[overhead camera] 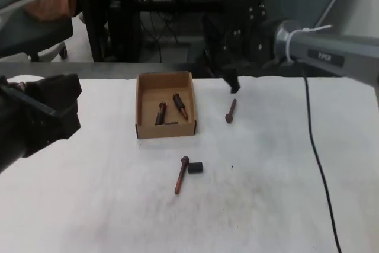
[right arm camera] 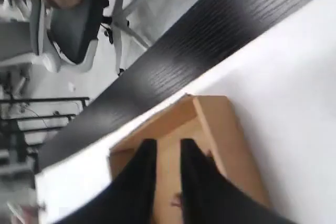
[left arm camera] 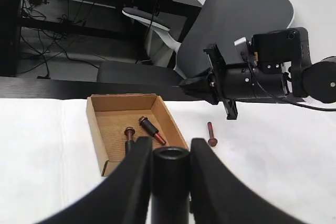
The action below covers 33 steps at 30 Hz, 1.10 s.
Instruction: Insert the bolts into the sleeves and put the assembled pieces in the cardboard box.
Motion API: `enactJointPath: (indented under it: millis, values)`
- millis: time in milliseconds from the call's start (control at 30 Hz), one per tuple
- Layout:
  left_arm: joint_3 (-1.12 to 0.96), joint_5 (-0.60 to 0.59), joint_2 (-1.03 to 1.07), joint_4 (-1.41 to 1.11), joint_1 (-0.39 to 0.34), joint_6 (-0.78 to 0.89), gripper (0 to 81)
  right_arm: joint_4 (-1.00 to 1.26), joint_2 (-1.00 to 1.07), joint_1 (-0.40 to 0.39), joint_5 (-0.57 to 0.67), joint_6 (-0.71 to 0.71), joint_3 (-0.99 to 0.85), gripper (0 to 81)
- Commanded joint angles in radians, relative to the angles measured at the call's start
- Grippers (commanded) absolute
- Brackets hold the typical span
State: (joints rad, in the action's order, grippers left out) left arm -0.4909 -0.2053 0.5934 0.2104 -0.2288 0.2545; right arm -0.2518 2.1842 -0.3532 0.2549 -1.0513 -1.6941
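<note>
Left claw (left arm camera: 169,153) clenched on a black sleeve (left arm camera: 170,182), its open end showing between the fingers, held above the left side of the counter (overhead camera: 266,194). Right claw (right arm camera: 167,149) hung over the far right corner of the cardboard box (overhead camera: 166,130), fingers narrowly parted, nothing between them. Two assembled pieces (overhead camera: 180,105) lay inside the box. Far bolt (overhead camera: 230,111) lay on the counter just right of the box, near the right claw. Near bolt (overhead camera: 180,176) and loose sleeve (overhead camera: 195,167) lay side by side in front of the box. Judged step: fetch a bolt for the held sleeve, and the far bolt looked handiest. To do it well: widen the fingers, come down across the shank close to the head so the tip is free, lift level, then line shank with bore before pushing. The left arm should hold the sleeve steady. A skewed grip would likely jam at the mouth.
</note>
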Motion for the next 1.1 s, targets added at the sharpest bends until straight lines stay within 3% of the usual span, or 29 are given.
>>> enactJointPath:
  millis: [0, 33, 67, 133, 233, 300, 400, 467, 533, 567, 767, 967, 1067]
  values:
    - [-0.001, 0.001, -0.008, -0.012, -0.003, -0.001, 1.8, -0.091, -0.006, 0.036, 0.136, 0.265, -0.034, 50.8]
    - [-0.001, -0.004, -0.008, -0.012, -0.003, -0.001, 1.8, -0.098, -0.006, 0.05, 0.186, 0.35, -0.041, 66.8]
    - [-0.001, -0.006, -0.008, -0.01, -0.003, -0.001, 1.8, -0.1, -0.006, 0.061, 0.221, 0.405, -0.047, 70.0]
    - [-0.001, -0.006, -0.008, 0.006, -0.003, -0.001, 1.8, -0.103, -0.013, 0.086, 0.321, 0.538, -0.06, 70.0]
    - [-0.001, -0.006, -0.008, 0.043, -0.003, -0.001, 1.8, -0.136, -0.024, 0.126, 0.455, 0.759, -0.103, 58.9]
    - [-0.001, -0.006, -0.008, 0.065, -0.003, -0.001, 1.8, -0.216, -0.032, 0.14, 0.476, 0.949, -0.148, 57.8]
    - [-0.001, -0.006, -0.008, 0.086, -0.003, -0.001, 1.8, -0.429, -0.036, 0.146, 0.415, 1.458, -0.236, 59.2]
    - [-0.001, -0.006, -0.008, 0.091, -0.003, -0.001, 1.8, -0.606, -0.036, 0.142, 0.263, 1.853, -0.294, 63.4]
    - [-0.001, -0.006, -0.008, 0.091, -0.003, -0.001, 1.8, -0.719, -0.036, 0.131, 0.018, 2.235, -0.317, 66.9]
    - [-0.001, -0.006, -0.008, 0.091, -0.003, -0.001, 1.8, -0.74, -0.036, 0.13, -0.056, 2.343, -0.32, 66.8]
    - [-0.001, -0.002, -0.005, 0.091, -0.003, 0.001, 1.8, -0.756, -0.027, 0.137, -0.157, 2.7, -0.316, 66.5]
    - [0.031, -0.002, -0.005, 0.094, -0.003, 0.001, 1.8, -0.775, -0.027, 0.1, -0.137, 2.87, -0.303, 66.5]
    - [0.071, 0.001, -0.005, 0.023, -0.003, 0.001, 1.8, -0.767, -0.027, 0.07, -0.137, 2.878, -0.265, 66.5]
